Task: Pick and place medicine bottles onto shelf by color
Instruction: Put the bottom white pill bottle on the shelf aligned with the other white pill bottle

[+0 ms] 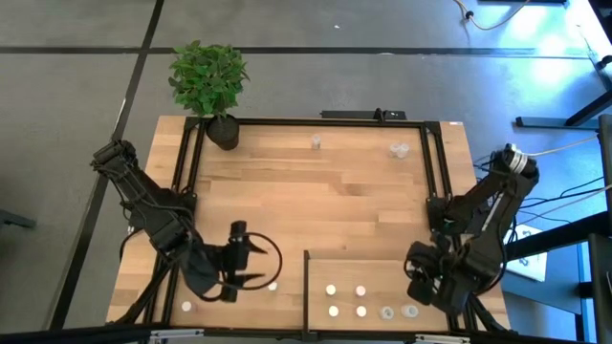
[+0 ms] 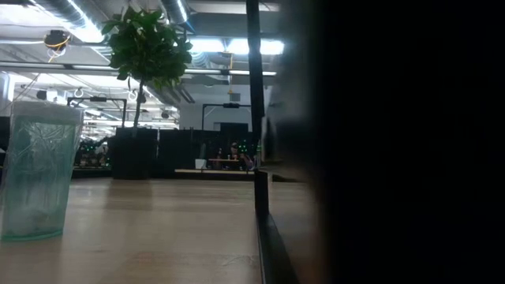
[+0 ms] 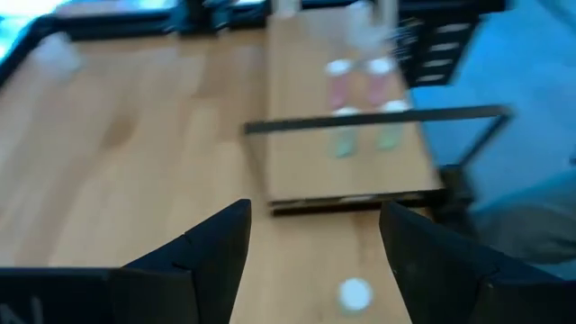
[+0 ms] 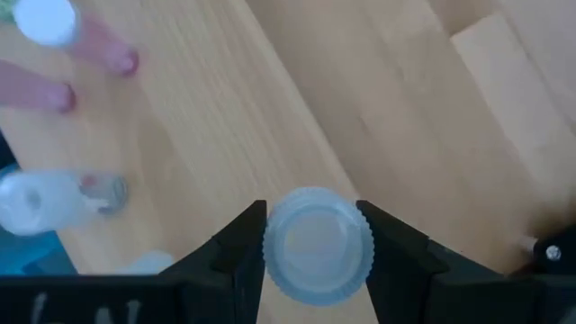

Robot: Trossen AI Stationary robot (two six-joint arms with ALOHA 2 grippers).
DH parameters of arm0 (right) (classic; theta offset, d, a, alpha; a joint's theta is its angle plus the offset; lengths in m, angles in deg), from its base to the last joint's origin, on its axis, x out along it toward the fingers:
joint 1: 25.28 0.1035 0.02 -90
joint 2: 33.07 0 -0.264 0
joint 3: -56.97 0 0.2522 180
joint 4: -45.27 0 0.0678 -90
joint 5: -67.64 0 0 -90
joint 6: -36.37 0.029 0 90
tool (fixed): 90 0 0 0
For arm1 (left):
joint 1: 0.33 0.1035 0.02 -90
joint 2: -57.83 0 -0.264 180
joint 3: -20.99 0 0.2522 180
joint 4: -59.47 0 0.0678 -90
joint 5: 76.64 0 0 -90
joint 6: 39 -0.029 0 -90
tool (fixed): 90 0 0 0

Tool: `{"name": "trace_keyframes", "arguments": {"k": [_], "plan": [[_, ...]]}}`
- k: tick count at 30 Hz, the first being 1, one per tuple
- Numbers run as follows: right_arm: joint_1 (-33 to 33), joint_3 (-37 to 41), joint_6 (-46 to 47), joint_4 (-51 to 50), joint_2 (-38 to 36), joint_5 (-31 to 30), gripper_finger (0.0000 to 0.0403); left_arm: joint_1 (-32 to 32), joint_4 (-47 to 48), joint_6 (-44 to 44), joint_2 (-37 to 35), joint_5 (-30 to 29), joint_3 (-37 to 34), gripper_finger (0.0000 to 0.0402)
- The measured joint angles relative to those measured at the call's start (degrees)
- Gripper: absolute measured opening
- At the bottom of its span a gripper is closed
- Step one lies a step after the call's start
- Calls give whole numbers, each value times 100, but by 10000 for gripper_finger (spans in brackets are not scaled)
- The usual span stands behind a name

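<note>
L gripper (image 1: pixel 256 263) is raised well above the planked wooden tabletop (image 1: pixel 316 191) near its front edge, just left of the pale seamless wood shelf panel (image 1: pixel 382 272) w/ thin black edge strip. Its two dark fingers (image 3: pixel 211 256) are spread wide, nothing between them; a small white-capped bottle (image 3: pixel 355 292) stands on the table just ahead of them, in line w/ the gap.

R gripper (image 4: pixel 315 247) is at the shelf's right end; in the high view it's mostly hidden under the arm. R wrist view shows its jaws pinching a round translucent grey bottle (image 4: pixel 317 243), seen cap-on, both sides touching.

On the shelf: four white-capped bottles (image 1: pixel 331 290) in a two-by-two block, plus two translucent grey ones (image 1: pixel 387 311) just beside them toward the R arm. L wrist view shows the block as two pinkish bottles (image 3: pixel 338 79) and two greenish ones (image 3: pixel 345 135).

Two translucent cups (image 1: pixel 316 142) stand well apart near the table's back edge. Another white-capped bottle (image 1: pixel 186 307) is at the front left corner. A green potted plant in a dark pot (image 1: pixel 210 86) stands at the back left corner.
</note>
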Motion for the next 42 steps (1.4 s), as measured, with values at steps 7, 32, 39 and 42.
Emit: {"name": "trace_keyframes", "arguments": {"k": [7, 32, 39, 42], "plan": [[369, 0, 63, 478, 412, 65, 154, 0, -550, -354, 0, 208, 0, 240], [757, -11, -79, 900, 1294, -236, 154, 56, -1193, -340, 0, 316, 0, 240], [757, -11, 26, 1072, 1294, -352, 154, 142, -1181, -383, 0, 306, 0, 240], [757, -11, 27, 1087, 1294, -403, 154, 142, -1178, -494, 0, 306, 0, 240]]}}
